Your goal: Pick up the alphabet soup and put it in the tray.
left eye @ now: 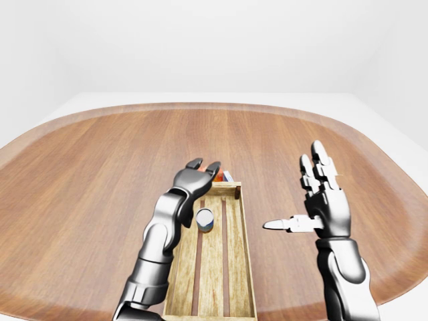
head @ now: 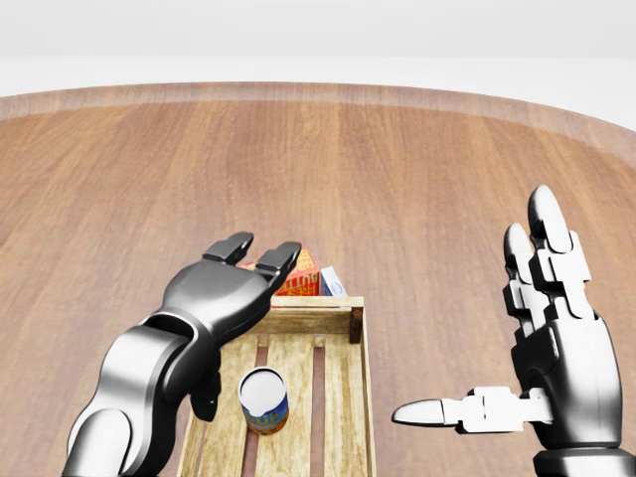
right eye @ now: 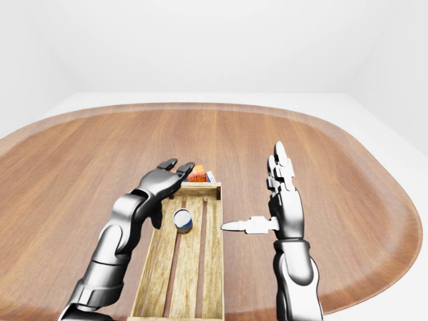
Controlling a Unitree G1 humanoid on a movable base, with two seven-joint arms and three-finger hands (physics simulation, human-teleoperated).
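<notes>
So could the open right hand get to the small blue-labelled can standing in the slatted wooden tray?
Probably yes: the can stands upright and uncovered in the tray, the right hand hovers open beside it, and the left hand is raised clear.

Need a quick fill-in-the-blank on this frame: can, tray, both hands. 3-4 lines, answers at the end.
1. The can stands upright inside the wooden ____.
2. The left hand hovers above the tray with its fingers ____, holding nothing.
3. The orange butter box lies on the table just outside the tray's ____ end in the head view.
4. The right hand is open, on the ____ side of the tray in the head view.

Answers: tray; open; top; right
</notes>
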